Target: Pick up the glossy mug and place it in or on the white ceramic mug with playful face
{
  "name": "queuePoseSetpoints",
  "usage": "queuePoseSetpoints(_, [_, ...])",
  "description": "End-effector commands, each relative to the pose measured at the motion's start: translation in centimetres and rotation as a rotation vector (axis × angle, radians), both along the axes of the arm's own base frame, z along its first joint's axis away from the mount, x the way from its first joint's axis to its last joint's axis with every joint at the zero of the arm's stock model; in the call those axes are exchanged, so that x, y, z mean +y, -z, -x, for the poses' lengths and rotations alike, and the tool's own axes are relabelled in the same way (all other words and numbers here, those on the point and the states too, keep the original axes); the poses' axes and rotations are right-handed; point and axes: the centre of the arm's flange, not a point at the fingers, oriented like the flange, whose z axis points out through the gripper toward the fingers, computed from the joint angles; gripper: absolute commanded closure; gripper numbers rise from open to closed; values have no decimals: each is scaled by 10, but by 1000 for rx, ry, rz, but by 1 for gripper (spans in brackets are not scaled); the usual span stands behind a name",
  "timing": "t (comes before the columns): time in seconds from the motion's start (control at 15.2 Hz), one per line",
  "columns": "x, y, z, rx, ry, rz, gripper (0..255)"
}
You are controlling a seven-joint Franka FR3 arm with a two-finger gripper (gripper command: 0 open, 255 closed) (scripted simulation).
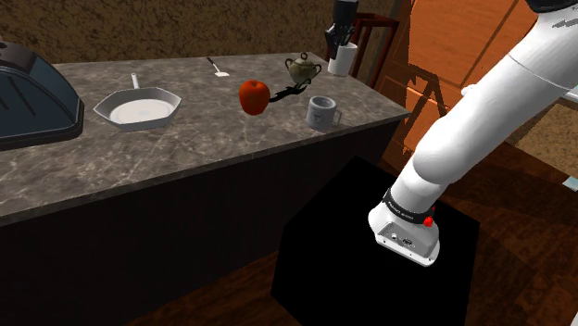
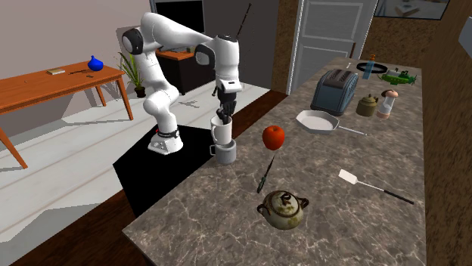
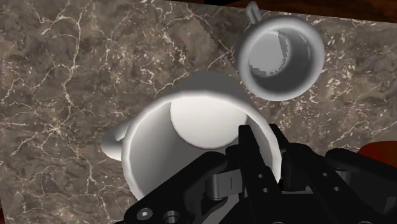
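My gripper point(image 1: 342, 39) is shut on the rim of a glossy white mug point(image 1: 343, 59), which hangs upright in the air above the counter's end. In the second exterior view the gripper point(image 2: 224, 115) holds this mug point(image 2: 220, 131) just over a smaller grey-white mug point(image 2: 225, 152) standing on the marble counter. That standing mug point(image 1: 321, 111) has a handle and dark marks on its side. In the wrist view one finger is inside the held mug point(image 3: 191, 124) and one outside; the other mug point(image 3: 280, 54) stands open-mouthed beside it, not straight under it.
On the counter point(image 1: 185, 157) are a red apple point(image 1: 255, 95), a small lidded pot point(image 1: 301, 67), a black knife point(image 2: 265, 175), a white pan point(image 1: 141, 108), a spatula point(image 1: 219, 67) and a toaster point(image 2: 335, 89). The black stand point(image 1: 370, 241) is beside the counter's end.
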Motion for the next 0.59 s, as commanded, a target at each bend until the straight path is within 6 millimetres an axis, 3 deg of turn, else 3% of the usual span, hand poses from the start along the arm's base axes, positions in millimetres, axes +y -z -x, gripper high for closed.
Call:
queuePoseSetpoints(0.0, [24, -2, 12, 0, 1, 1, 255])
queuePoseSetpoints(0.26, [76, -7, 36, 0, 1, 1, 255])
queuePoseSetpoints(0.53, [76, 14, 36, 0, 1, 1, 255])
